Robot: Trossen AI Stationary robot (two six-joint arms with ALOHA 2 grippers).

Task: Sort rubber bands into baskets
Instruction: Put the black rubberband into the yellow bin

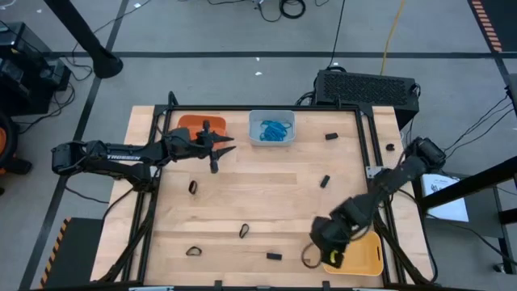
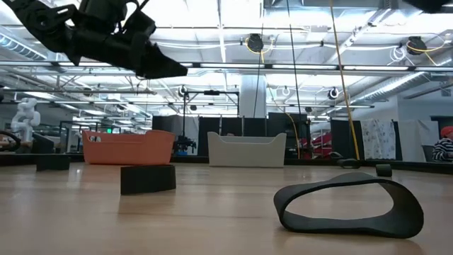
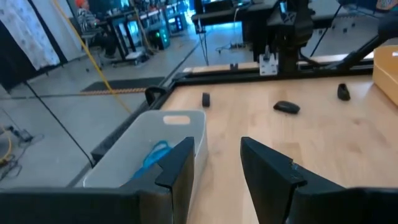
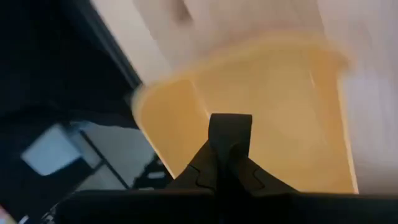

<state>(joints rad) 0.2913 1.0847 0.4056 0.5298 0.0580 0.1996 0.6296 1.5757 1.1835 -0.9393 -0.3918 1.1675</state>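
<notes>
high view: wooden table [image 1: 266, 206] carries three small rectangular plastic baskets. landmark = pale blue-grey basket [image 1: 271, 128] at the far edge, with blue rubber bands [image 1: 276, 129] lying inside it. orange basket [image 1: 196, 125] sits just beside it, on the left arm's side. yellow basket [image 1: 359, 255] sits well apart from it, at the near corner on the right arm's side. loose black rubber bands [image 1: 244, 231] lie scattered on the table, all apart from the pale basket.

left pincer [image 1: 221, 145] hangs above the table between the orange and pale baskets; fingers [image 3: 177, 165] spread, nothing between them in the left wrist view.

right pincer [image 1: 333, 257] is over the yellow basket's rim; right wrist view shows its fingers [image 4: 230, 140] pressed together above the yellow basket's floor. cannot tell whether a band is pinched.
</notes>
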